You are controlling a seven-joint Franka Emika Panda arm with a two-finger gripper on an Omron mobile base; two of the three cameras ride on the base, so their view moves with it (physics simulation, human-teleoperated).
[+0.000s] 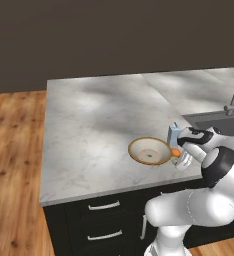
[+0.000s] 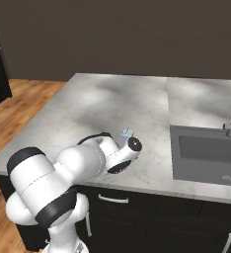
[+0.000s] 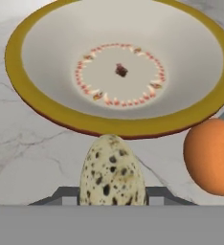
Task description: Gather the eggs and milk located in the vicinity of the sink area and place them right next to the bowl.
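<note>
Eggs nearly done: speckled egg [image 3: 112, 171] clamped in gripper [image 3: 112, 194] at lower centre, beside bowl [image 3: 47, 112]; orange egg [image 3: 211, 156] and milk [image 1: 174, 134] already beside bowl. Left: release.

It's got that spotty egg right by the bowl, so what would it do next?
Probably lower a little and open the end effector. Its jaws are shut on the pale speckled egg, which already sits just before the cream bowl's golden rim, beside the orange-brown egg and light blue milk carton.
</note>
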